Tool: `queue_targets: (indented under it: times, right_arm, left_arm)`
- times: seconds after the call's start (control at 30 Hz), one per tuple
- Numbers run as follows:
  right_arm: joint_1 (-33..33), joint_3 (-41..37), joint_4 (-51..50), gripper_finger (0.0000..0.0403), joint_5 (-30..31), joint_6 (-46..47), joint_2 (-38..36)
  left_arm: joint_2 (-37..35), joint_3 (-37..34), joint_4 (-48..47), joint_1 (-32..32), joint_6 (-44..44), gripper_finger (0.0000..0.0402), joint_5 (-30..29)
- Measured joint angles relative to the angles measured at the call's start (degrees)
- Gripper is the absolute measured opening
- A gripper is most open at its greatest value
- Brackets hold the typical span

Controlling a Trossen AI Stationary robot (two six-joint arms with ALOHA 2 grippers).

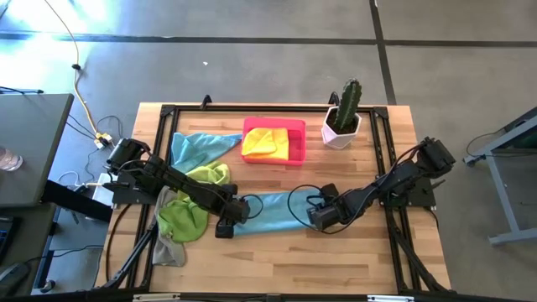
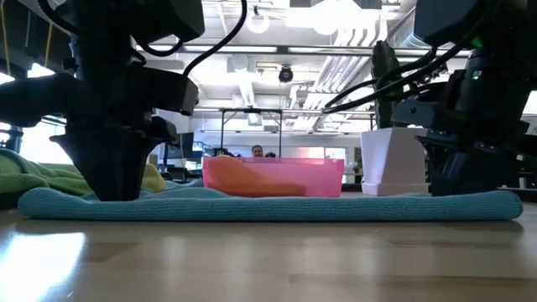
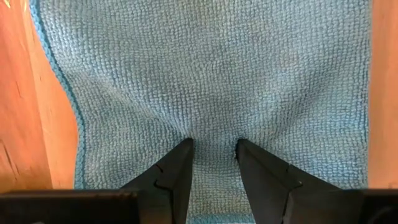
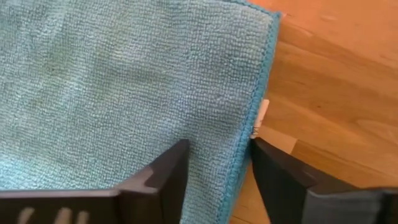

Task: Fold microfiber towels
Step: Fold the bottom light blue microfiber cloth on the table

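The left gripper (image 3: 213,155) presses down on one end of a light blue towel (image 1: 273,210), its narrowly parted fingers pinching up a small ridge of cloth. The right gripper (image 4: 217,163) is at the towel's other end, its fingers straddling the hemmed edge. This towel lies flat near the middle of the tabletop (image 1: 352,260). Toward the left edge sit lime green towels (image 1: 189,210), a grey towel (image 1: 168,250) and another blue towel (image 1: 197,147). A yellow towel (image 1: 264,143) fills the pink tray (image 1: 295,138) near the far edge, beside a potted cactus (image 1: 344,113).
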Motion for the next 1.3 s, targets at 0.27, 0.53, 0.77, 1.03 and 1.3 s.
queue_targets:
  times: [0.27, 0.53, 0.77, 1.03, 1.3]
  right_arm:
    - [0.07, -0.02, 0.85, 0.0059, 0.53, 1.6, 0.18]
    - [0.8, 0.0, 1.81, 0.0003, 1.13, 1.4, 0.2]
    - [2.85, 0.14, -0.36, 0.0001, 2.04, 1.33, 0.25]
    - [2.97, 0.31, -4.48, 0.0, -1.49, 0.38, 0.12]
    - [2.99, -0.05, -7.05, 0.0, -6.78, -0.72, -4.91]
  left_arm:
    - [0.0, -0.04, 0.17, 0.0, 0.01, 0.0122, -0.44]
    - [0.36, 1.72, -1.41, -0.02, 1.14, 0.0122, -2.23]
    - [0.52, 3.14, -4.78, 0.0, 1.6, 0.0122, -2.85]
    - [0.5, 3.19, -6.41, 0.0, 0.98, 0.0122, -3.19]
    - [0.46, 3.21, -6.57, 0.04, 0.96, 0.0122, -3.41]
